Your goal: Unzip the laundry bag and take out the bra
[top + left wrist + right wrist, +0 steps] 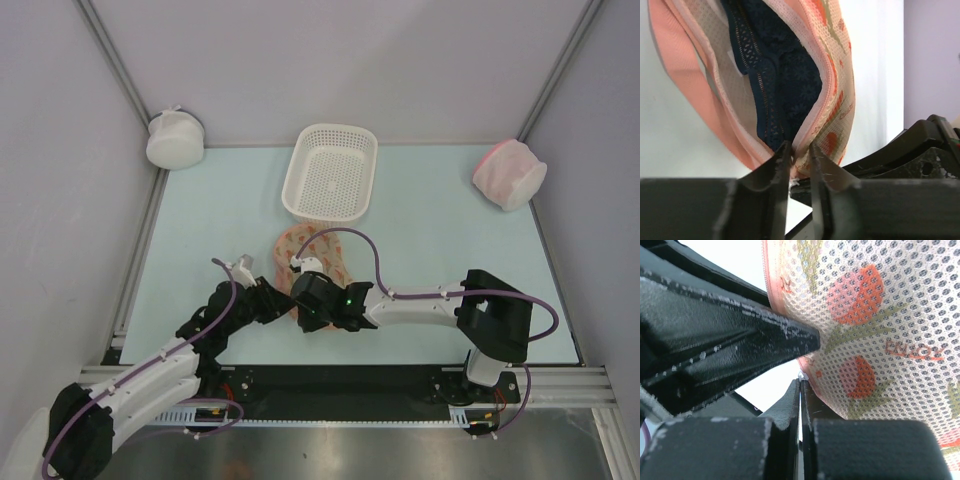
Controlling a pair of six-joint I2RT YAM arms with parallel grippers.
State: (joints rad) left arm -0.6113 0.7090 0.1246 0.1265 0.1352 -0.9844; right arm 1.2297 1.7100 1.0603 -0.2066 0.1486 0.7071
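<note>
a: start at the jaws. what are they doing?
b: the left jaws are clamped on the pink edge of the laundry bag, at the near corner of its mouth. the right jaws are pressed flat together, tips against the bag's edge close by. a small pale bit sits at their tips, maybe the zip tab, but i cannot tell whether they grasp anything
a: and the bra?
b: the bra is inside the bag, its dark blue lace showing through the gaping mouth in the left wrist view. none of it is out
a: which step is this, then?
b: i'd judge the unzipping done or nearly so, at least along the stretch that shows. removal hasn't begun. next, one pair of jaws should hold the edge while the other lets go, opens, reaches into the mouth and nips the lace rather than the mesh lining
a: where does it all lie?
b: near the middle of the desk, just in front of the white basket. a white pouch and a pink pouch sit at the far corners, well apart
a: any writing?
b: orange letters in the bag's print read "enjoy" in the right wrist view, and i can read nothing else
</note>
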